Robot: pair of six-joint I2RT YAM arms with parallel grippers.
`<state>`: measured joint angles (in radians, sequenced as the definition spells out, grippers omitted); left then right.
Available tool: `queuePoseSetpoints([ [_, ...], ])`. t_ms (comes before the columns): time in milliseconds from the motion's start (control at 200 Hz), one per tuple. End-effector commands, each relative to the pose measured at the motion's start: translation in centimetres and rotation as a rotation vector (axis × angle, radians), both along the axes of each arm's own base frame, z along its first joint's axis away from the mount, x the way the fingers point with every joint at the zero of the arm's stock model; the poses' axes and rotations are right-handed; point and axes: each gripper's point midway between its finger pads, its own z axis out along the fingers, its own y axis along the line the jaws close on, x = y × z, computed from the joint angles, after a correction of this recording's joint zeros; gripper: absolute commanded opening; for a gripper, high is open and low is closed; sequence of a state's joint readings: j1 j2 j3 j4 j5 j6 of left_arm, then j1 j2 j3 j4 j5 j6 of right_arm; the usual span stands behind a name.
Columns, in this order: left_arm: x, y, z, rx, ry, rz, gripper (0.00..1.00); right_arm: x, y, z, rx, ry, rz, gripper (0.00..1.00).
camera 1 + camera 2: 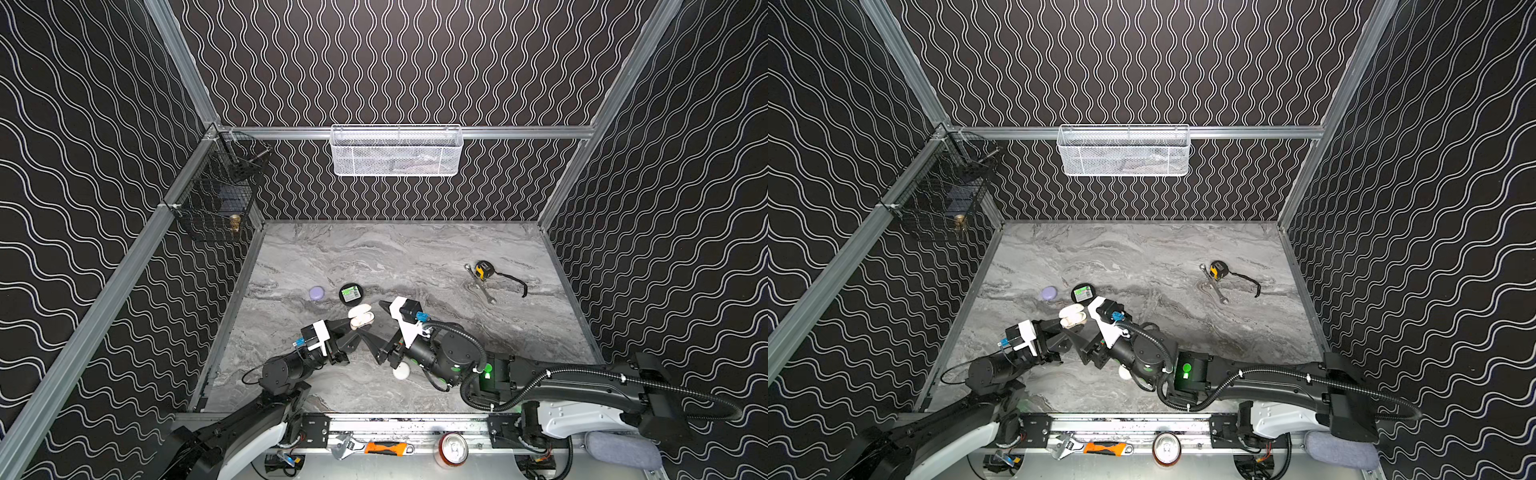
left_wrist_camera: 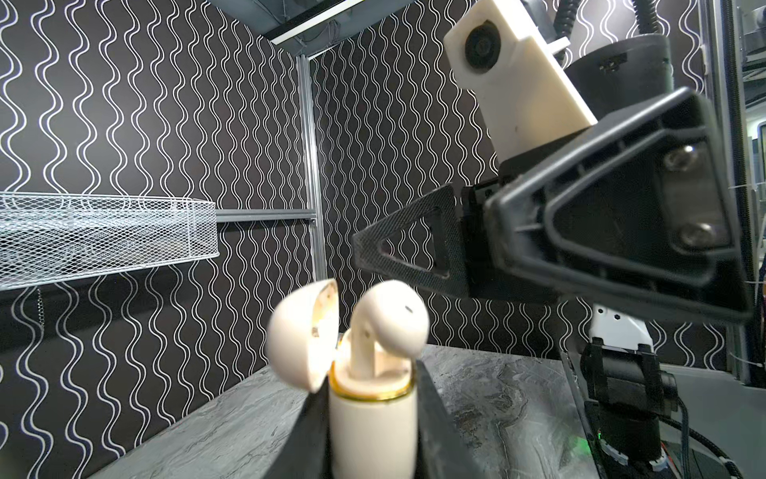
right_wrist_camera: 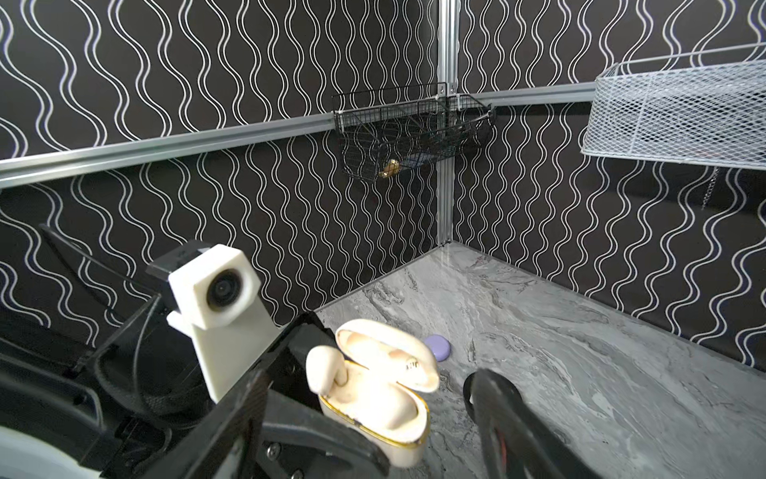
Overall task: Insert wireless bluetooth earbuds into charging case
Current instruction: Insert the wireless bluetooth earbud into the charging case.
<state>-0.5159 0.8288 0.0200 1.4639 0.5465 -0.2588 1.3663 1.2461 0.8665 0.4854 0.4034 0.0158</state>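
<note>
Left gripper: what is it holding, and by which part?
The left gripper holds the cream charging case by its lower body, a finger on either side; its lid stands open.

The glossy cream plastic charging case (image 2: 373, 431) has a gold rim; the marble-patterned bench (image 1: 415, 257) is grey; the walls (image 1: 415, 62) are black with white waves.

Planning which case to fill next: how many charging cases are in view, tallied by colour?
Cream glossy plastic case, lid open, in the left hand: 1
Lilac rounded plastic case, shut, on the marble table: 1
White rounded plastic case, partly under the right arm: 1
Total: 3
</note>
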Motion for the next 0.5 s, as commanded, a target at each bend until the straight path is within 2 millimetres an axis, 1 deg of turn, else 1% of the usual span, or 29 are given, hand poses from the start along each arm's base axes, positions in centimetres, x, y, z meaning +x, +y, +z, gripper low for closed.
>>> queuePoseSetpoints([
  [0,-0.5,0.1,0.8,-0.015,-0.040,-0.006,0.00,0.6,0.4,-0.4,-0.017,0.014,-0.036,0.79],
  [115,-0.6,0.1,0.9,-0.014,-0.044,-0.011,0.00,1.2,0.9,-0.9,-0.040,0.013,-0.069,0.76],
  [225,-0.7,0.1,0.9,-0.015,-0.050,-0.009,0.00,1.9,0.7,-1.1,-0.046,0.022,-0.111,0.67],
  [315,-0.7,0.1,0.9,-0.016,-0.048,-0.011,0.00,1.9,0.6,-1.4,-0.053,0.020,-0.111,0.62],
  [425,-0.8,0.2,1.1,-0.024,-0.057,-0.011,0.00,2.1,0.2,-1.8,-0.062,0.025,-0.130,0.61],
  [495,-0.8,0.3,1.1,-0.027,-0.054,-0.010,0.00,1.8,0.0,-1.9,-0.062,0.023,-0.115,0.61],
])
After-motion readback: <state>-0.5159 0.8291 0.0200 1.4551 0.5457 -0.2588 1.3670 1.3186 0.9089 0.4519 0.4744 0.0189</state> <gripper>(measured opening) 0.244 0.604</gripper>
